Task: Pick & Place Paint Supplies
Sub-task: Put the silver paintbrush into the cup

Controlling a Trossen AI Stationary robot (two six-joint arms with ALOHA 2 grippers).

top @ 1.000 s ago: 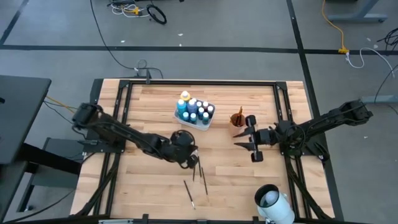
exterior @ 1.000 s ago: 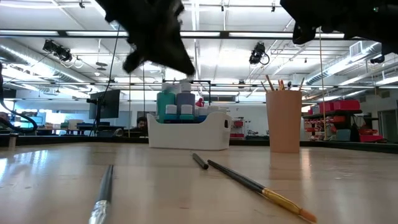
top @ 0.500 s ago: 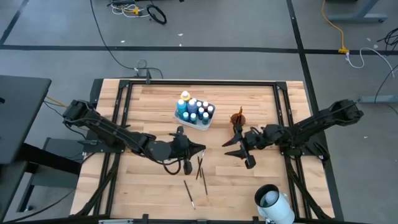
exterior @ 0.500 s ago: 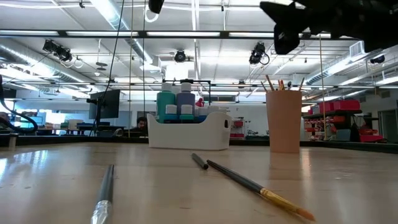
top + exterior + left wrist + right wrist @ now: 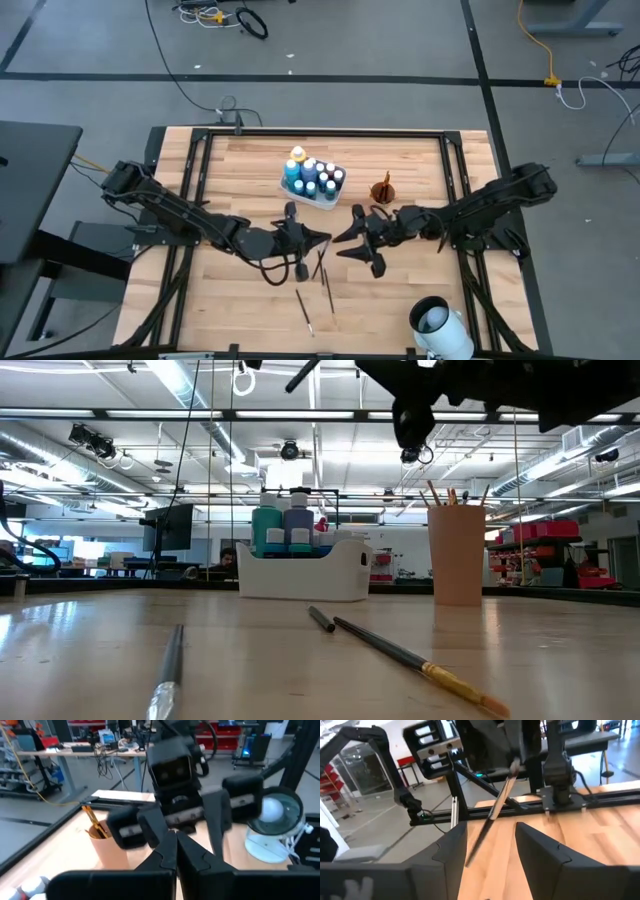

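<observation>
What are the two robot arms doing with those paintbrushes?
The left claw is pinched shut on one paintbrush, holding it up in the air over the middle of the table. The right claw is open and faces it from close by, looking ready to take the brush. Three more brushes lie loose on the wood. Behind them, the paint bottles sit in a white tray, and an orange cup holds other brushes.

Above the middle of the table (image 5: pixel 240 170), the left gripper (image 5: pixel 318 240) and right gripper (image 5: pixel 350 236) face each other, close together. Loose paintbrushes (image 5: pixel 323 275) lie just toward six o'clock of them. The white tray (image 5: pixel 289 190) of paint bottles (image 5: pixel 312 178) sits toward twelve o'clock, the orange-brown cup (image 5: pixel 382 192) toward one o'clock.
</observation>
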